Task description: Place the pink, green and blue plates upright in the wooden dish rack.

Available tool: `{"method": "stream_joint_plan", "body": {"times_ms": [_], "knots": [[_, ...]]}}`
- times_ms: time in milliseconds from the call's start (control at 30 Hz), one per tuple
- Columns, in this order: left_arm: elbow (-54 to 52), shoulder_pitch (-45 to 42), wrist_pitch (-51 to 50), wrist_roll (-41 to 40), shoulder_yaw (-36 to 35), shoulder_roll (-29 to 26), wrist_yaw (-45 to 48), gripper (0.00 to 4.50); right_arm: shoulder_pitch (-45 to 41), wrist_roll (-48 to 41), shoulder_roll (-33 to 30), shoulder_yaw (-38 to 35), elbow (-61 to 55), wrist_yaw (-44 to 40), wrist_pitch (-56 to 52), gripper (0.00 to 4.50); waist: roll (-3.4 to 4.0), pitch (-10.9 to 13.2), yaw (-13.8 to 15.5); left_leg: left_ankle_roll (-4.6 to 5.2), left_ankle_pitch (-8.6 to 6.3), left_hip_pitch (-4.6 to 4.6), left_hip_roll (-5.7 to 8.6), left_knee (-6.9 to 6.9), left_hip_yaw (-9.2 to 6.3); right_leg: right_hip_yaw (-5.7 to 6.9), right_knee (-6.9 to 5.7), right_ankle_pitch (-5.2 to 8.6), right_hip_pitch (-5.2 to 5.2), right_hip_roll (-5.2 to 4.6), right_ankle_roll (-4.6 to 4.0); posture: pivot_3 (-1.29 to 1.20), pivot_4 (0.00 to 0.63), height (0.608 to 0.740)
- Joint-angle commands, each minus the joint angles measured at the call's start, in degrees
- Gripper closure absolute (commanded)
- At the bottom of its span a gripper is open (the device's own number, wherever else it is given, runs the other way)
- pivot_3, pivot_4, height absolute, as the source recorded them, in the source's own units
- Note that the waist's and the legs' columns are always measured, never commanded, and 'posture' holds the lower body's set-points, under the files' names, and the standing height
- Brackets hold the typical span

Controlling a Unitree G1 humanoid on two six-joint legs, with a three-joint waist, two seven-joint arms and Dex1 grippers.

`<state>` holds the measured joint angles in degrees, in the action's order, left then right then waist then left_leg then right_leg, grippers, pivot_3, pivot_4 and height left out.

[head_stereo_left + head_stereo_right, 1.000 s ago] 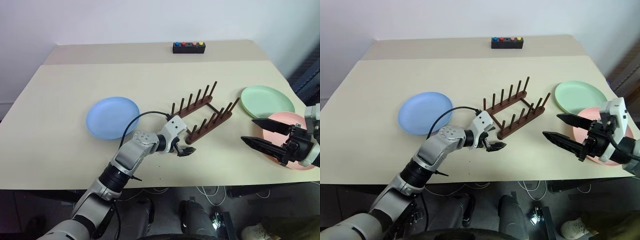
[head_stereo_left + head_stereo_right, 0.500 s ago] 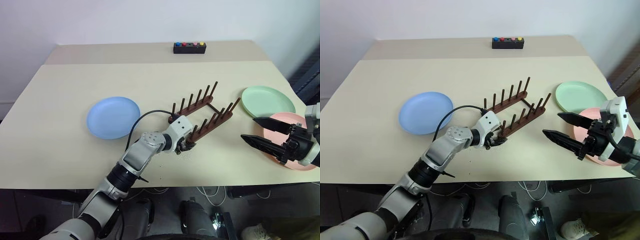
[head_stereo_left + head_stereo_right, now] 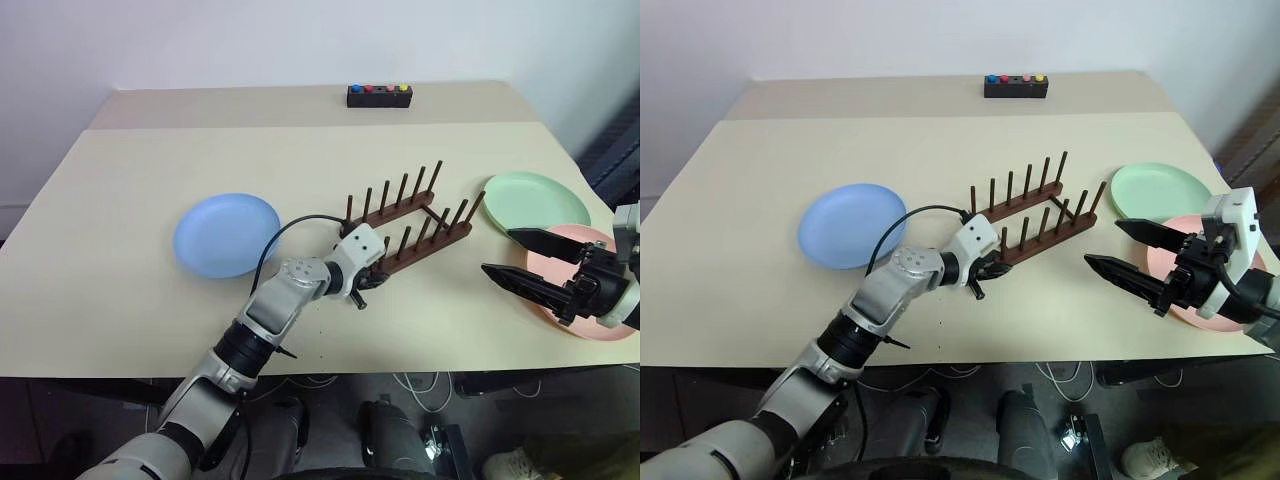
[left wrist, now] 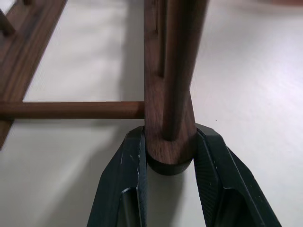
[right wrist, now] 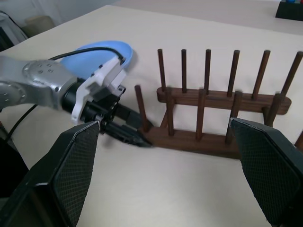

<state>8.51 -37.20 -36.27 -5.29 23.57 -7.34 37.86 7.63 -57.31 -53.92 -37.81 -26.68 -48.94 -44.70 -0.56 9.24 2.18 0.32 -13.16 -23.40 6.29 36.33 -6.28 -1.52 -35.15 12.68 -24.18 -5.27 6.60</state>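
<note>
While the table (image 3: 120, 180) carries all three plates flat, blue plate (image 3: 226, 234) at 9 o'clock of the rack (image 3: 410, 222), green plate (image 3: 535, 199) and pink plate (image 3: 578, 295) at 3, drag gently; left gripper (image 4: 165, 158) pinches the near rail's end; right gripper (image 3: 528, 260) spread; rack has swung since the earlier frame.

The right hand (image 3: 524, 258) hides part of the pink plate (image 3: 590, 320).

Head pair overhead; wrist views close

Silver arm, apparently black-cabled, black gripper (image 3: 368, 291)
</note>
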Motion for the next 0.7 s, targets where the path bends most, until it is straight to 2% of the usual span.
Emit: {"method": "stream_joint_plan", "body": {"times_ms": [33,300,567,700], "knots": [[2.5,-5.5,10.9,-1.9,-2.9,-4.2,9.7,3.74,0.0,-1.3,-0.3,-2.1,0.1,-1.1,-0.4,0.00,0.00,0.0,0.0,0.00,0.00,-0.02,-0.01,-0.01,0.00,0.00,-0.01,0.00,-0.04,0.02,0.00,0.00,0.150,0.740],[14.6,-9.2,25.0,-1.1,-3.9,-9.1,21.4,3.74,0.1,-1.0,0.0,-2.0,0.0,-1.3,-0.7,0.00,-0.01,0.0,0.1,0.03,-0.01,-0.06,0.05,-0.05,0.00,0.01,0.08,0.00,-0.05,-0.09,0.01,0.00,0.150,0.740],[19.5,-10.1,29.1,-2.3,-5.1,-8.7,28.7,3.74,0.1,-0.3,1.2,-1.6,-1.0,-0.7,0.5,0.00,-0.02,0.0,0.1,0.03,-0.01,-0.07,0.04,-0.04,-0.01,0.01,0.05,0.00,-0.08,-0.08,0.02,0.00,0.150,0.740],[21.2,-9.2,33.6,0.9,-3.0,-9.0,29.5,3.74,0.0,-0.6,1.9,-1.7,-1.7,0.0,0.6,0.00,-0.02,0.0,0.1,0.04,-0.01,-0.06,0.04,-0.04,-0.02,0.01,0.04,-0.01,-0.08,-0.08,0.02,0.00,0.150,0.740]]}}
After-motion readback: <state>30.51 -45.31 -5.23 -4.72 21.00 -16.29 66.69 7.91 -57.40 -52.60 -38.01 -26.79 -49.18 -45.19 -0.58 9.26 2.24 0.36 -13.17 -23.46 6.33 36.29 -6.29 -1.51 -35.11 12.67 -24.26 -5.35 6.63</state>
